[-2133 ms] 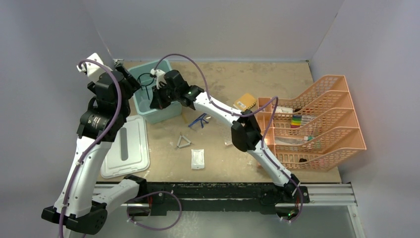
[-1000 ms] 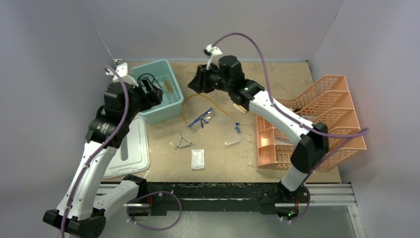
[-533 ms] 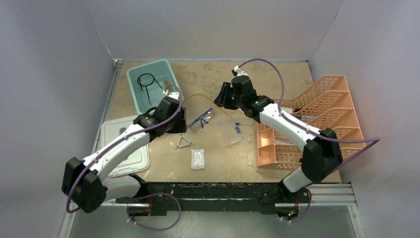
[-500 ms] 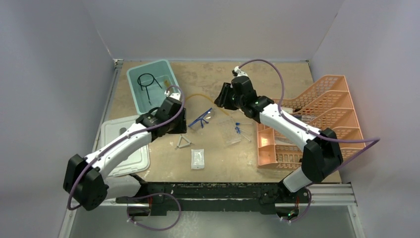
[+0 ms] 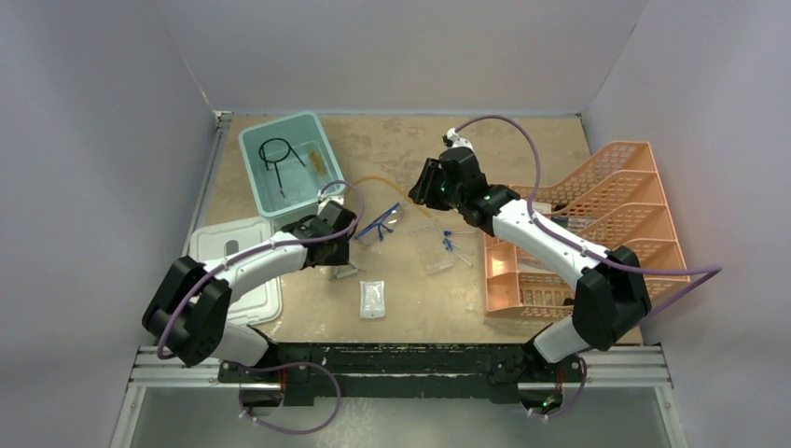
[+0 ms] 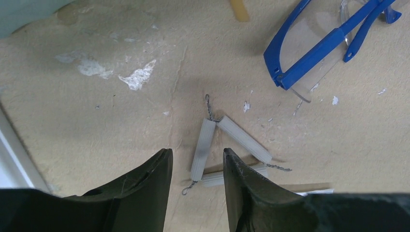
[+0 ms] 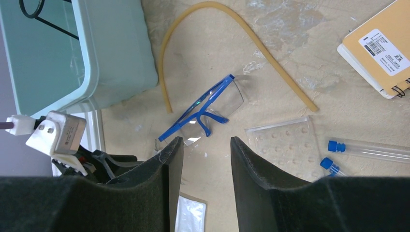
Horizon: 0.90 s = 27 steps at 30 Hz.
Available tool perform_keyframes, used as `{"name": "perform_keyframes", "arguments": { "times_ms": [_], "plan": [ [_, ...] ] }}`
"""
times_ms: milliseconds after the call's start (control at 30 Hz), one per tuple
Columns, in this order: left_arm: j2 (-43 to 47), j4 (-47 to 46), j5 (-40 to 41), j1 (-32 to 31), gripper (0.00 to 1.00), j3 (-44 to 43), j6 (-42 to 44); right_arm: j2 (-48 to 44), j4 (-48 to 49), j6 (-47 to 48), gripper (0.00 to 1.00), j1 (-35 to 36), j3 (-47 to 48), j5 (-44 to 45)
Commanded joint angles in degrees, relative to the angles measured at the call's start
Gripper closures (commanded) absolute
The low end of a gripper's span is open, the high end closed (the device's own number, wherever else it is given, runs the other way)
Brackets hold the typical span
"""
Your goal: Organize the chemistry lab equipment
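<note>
Here, left gripper jaws stand parted astride the wire triangle, lower centre; right gripper jaws hang parted above blue-framed goggles.

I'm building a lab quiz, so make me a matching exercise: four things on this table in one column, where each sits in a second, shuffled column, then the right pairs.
Things:
1. black wire ring tripod
2. wire triangle
3. blue-framed goggles
4. white packet

Places:
A. on the table beside the amber tubing
B. nearest the table's front edge
C. inside the teal tub
D. at the left gripper fingertips

Pairs: 1-C, 2-D, 3-A, 4-B
</note>
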<state>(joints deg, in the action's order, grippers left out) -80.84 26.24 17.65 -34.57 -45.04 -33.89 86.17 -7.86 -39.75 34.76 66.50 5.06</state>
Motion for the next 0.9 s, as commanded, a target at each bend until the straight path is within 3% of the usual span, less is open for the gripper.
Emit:
{"name": "perform_keyframes", "arguments": {
  "times_ms": [0,133,467,600,733,867],
  "plan": [
    [-1.79,-4.59,-1.06,-0.15,0.59,0.33,-0.81,-0.76,0.83,0.46,0.58,-0.05,0.43,1.27],
    [-3.15,-4.72,-1.07,-0.14,0.69,0.38,-1.05,-0.65,0.74,0.52,0.58,-0.05,0.47,1.44],
    [-7.63,-3.52,-1.51,-0.15,0.75,0.47,-1.81,-0.66,0.65,0.75,0.59,-0.12,0.29,1.84],
    [-6.40,-3.43,-0.82,-0.15,0.84,0.02,-1.73,-0.72,0.65,0.60,0.59,-0.13,0.21,2.34],
    [-4.53,-1.77,-0.20,-0.15,1.00,-1.99,-0.96,-1.04,0.90,0.67,0.59,-0.13,0.25,2.73],
    [0.24,1.30,1.19,-0.11,1.00,-6.23,0.01,-1.66,2.05,1.70,0.59,-0.13,0.30,2.19]
  ]
}}
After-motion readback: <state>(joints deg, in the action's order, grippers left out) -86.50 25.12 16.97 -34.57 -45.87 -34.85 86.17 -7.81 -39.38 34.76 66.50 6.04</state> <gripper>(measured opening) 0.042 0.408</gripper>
